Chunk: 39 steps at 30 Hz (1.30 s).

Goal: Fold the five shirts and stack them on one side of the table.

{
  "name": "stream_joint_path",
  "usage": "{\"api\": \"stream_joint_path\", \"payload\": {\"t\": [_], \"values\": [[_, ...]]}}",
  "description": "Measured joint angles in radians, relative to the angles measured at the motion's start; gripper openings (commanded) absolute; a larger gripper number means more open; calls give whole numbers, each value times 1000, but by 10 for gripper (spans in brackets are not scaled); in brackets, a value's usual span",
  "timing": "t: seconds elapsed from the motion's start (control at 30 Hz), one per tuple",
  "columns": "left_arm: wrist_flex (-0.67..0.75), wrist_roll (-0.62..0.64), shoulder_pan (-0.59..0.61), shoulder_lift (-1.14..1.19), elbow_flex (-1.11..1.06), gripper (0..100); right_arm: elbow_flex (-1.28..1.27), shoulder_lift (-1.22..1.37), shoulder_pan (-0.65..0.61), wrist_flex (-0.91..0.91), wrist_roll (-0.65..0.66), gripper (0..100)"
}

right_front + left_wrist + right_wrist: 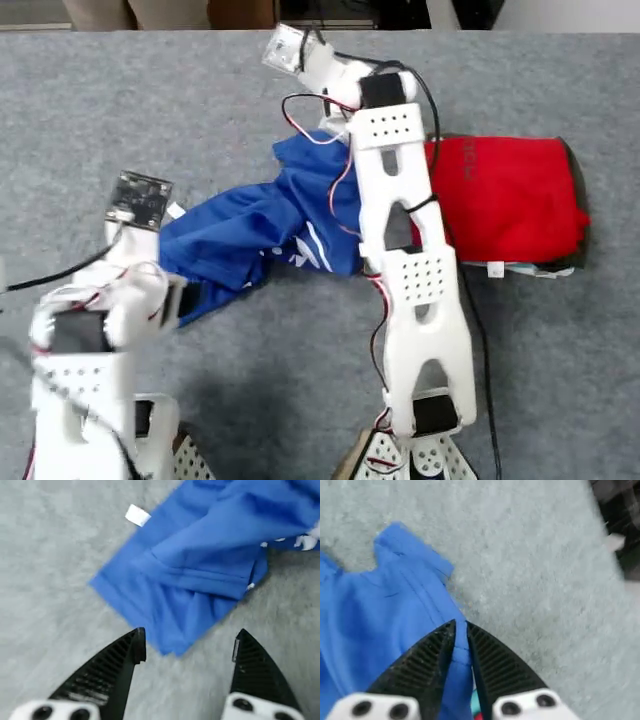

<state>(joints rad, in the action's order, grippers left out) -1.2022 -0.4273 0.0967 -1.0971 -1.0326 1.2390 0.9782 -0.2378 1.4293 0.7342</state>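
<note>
L gripper (pixel 191 634): jaws spread, nothing held, over shirt's near corner.
blue shirt (pixel 250 235): rumpled, mid-table; soft, light, limp, so prob. best taken at hem corners.
R gripper (pixel 460 625): pinching blue shirt's far edge.
red shirt (pixel 510 195): folded, right side.

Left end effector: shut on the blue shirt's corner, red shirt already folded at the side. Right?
Not quite. The left end effector is open, its jaws spread over the blue shirt's corner without gripping it, as the left wrist view shows. The red shirt is indeed folded at the side.
</note>
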Motion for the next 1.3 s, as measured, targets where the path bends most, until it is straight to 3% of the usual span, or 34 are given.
{"api": "stream_joint_path", "payload": {"t": [0.1,0.47,0.77,1.3], "values": [[132,11,-41,12,-101,281,0,43,29,-31,-66,3],[341,20,-183,288,-123,281,61,199,35,-114,-241,3],[457,20,-198,608,-2,238,269,338,35,-92,-253,3],[555,64,-219,775,58,236,381,397,35,-66,-253,3]]}}
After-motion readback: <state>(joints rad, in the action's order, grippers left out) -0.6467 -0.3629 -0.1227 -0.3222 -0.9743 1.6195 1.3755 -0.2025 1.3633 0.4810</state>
